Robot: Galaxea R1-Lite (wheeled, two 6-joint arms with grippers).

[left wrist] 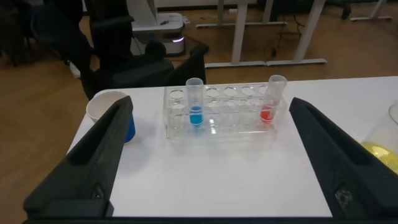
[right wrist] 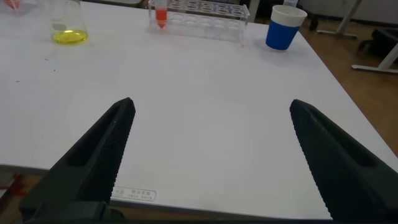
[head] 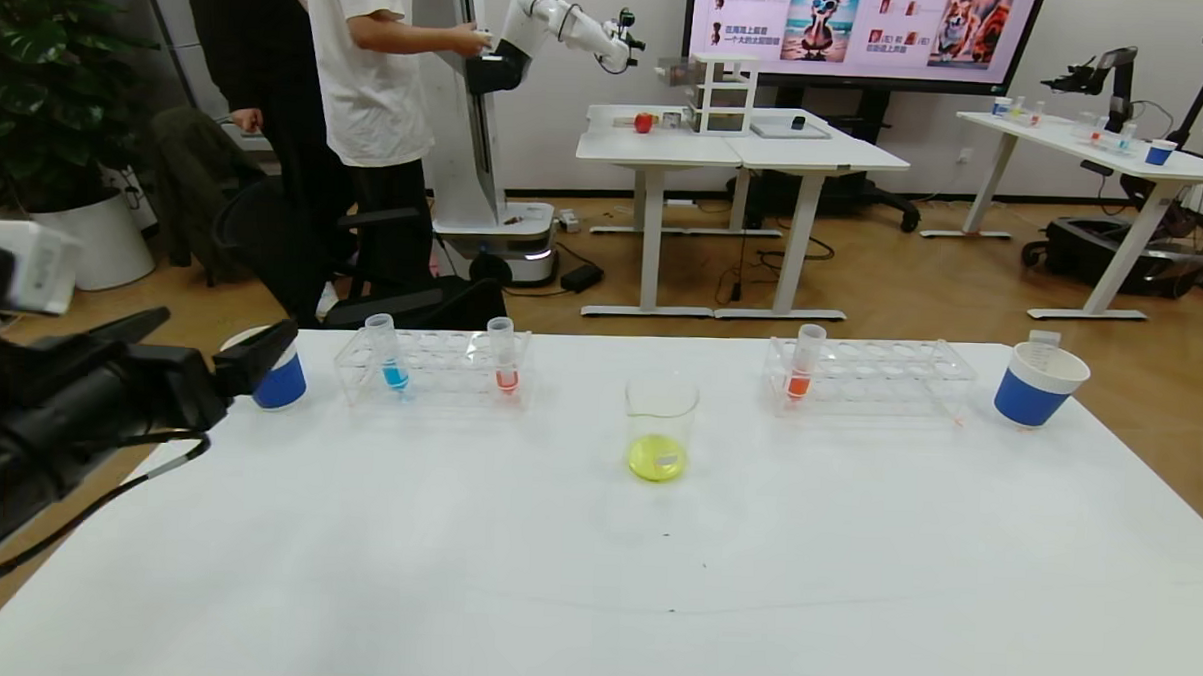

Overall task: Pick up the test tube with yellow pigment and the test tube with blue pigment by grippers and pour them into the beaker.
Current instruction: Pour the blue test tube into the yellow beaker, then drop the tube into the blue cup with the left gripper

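Yellow pour judged done: beaker (head: 660,425) held yellow liquid. No yellow tube seen in either rack. Step in hand: fetching test tube with blue pigment (left wrist: 195,107).

Left gripper (left wrist: 205,155) jaws spread wide, empty. Blue tube stood upright in left rack (left wrist: 217,127), ahead of jaw gap, nearer one jaw; orange-red tube (left wrist: 272,102) toward other jaw. Beaker off to side, beyond that jaw.

Right gripper (right wrist: 211,155) jaws wide, empty, over bare table (right wrist: 205,81), idle.

Next: advance left gripper, center on blue tube, close, lift, tip over beaker.
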